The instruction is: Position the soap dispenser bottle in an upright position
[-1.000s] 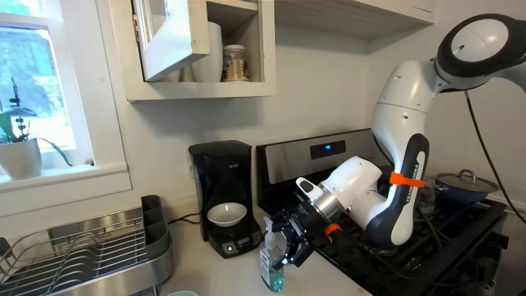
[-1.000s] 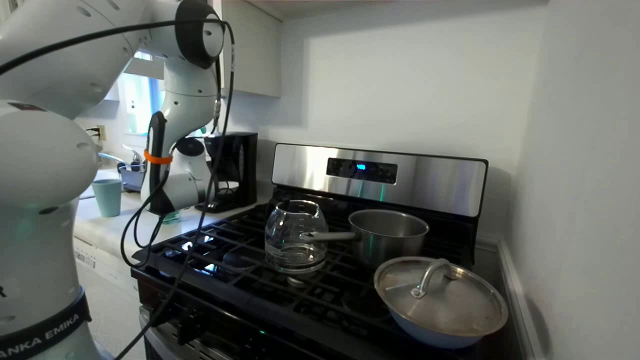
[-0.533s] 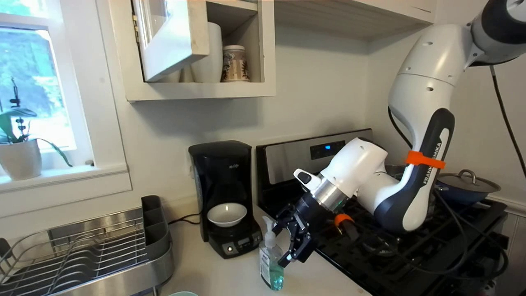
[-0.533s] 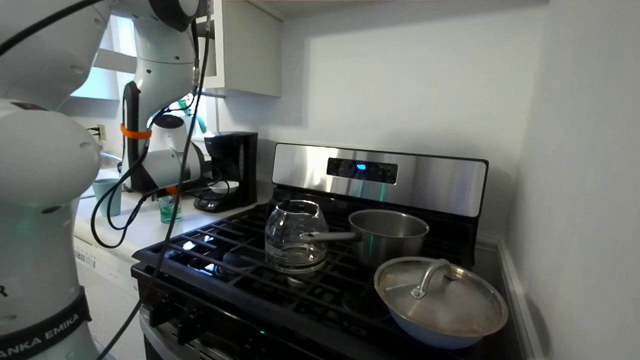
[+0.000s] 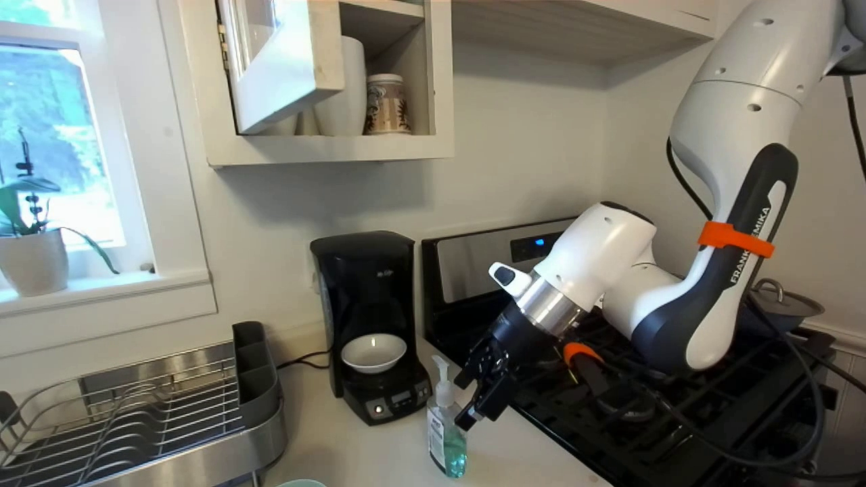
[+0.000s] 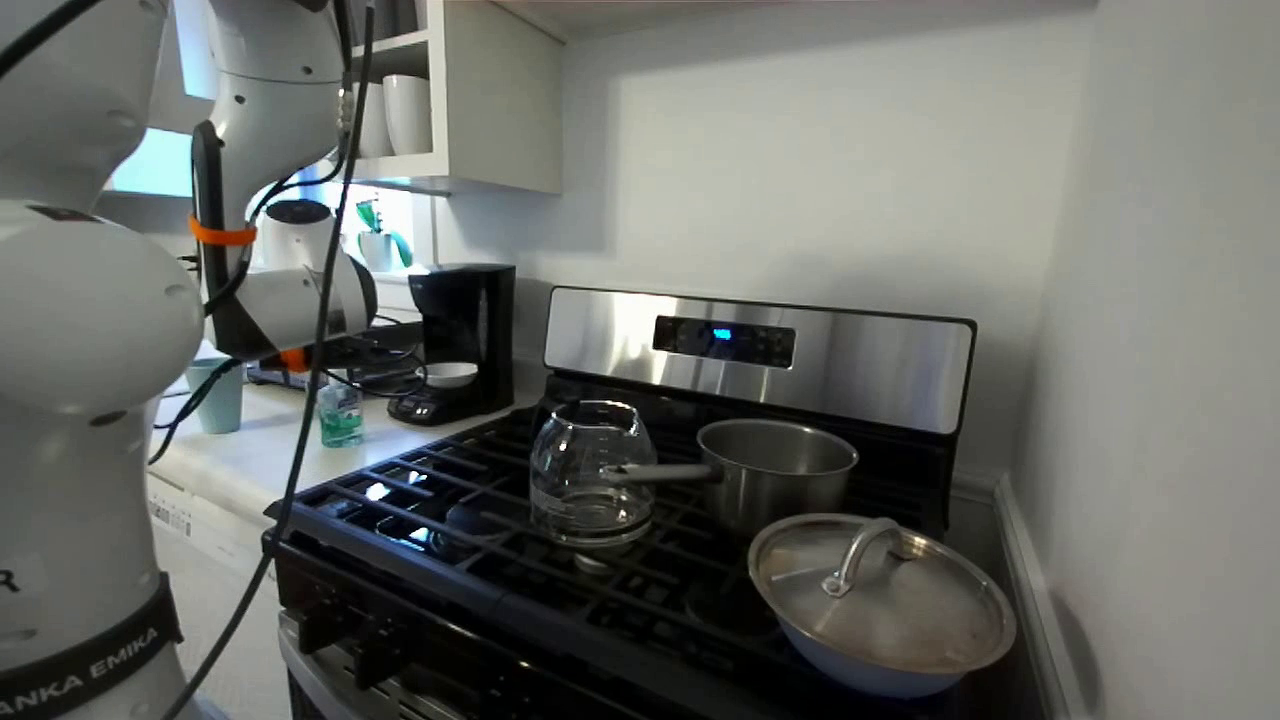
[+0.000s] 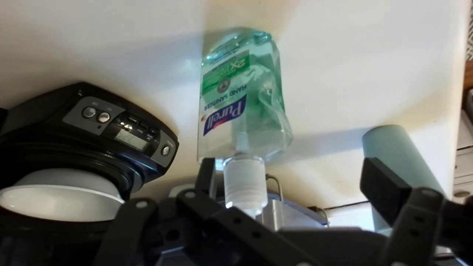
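Note:
The soap dispenser bottle (image 5: pixel 446 443) is slim and translucent, with green liquid and a pale pump top. It stands upright on the counter, in front of the coffee maker. It also stands upright in an exterior view (image 6: pixel 341 414), partly behind a cable. In the wrist view the bottle (image 7: pixel 244 96) appears upside down, its pump collar nearer the left finger. My gripper (image 5: pixel 467 400) is beside the bottle's upper part, on the stove side. In the wrist view the gripper (image 7: pixel 293 177) has its fingers wide apart with nothing held. The pump's nozzle is hidden there by the finger linkage.
The black coffee maker (image 5: pixel 365 297) with a white bowl (image 5: pixel 373 353) stands behind the bottle. A dish rack (image 5: pixel 155 412) is at the left. A teal cup (image 6: pixel 218 395) stands on the counter. The stove (image 6: pixel 480 560) holds a glass carafe (image 6: pixel 590 475) and pots.
My gripper has drawn back from the bottle toward the stove, and the arm has risen and moved back. The bottle has stayed upright in nearly the same place.

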`<action>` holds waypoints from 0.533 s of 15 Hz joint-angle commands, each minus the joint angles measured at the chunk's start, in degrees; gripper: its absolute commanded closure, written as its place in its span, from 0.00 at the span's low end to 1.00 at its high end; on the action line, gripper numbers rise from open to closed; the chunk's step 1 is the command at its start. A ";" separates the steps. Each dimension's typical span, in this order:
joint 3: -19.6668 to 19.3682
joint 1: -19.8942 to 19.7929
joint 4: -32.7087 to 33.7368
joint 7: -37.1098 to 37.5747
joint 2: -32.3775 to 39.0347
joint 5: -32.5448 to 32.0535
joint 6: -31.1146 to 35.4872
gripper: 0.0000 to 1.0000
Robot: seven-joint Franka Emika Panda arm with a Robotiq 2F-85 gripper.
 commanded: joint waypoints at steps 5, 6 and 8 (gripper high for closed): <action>0.28 1.60 -1.30 -0.50 -3.20 9.33 -1.86 0.00; 0.23 1.54 -1.29 -0.50 -2.92 9.33 -1.86 0.00; 0.20 1.52 -1.29 -0.50 -2.66 9.32 -1.85 0.00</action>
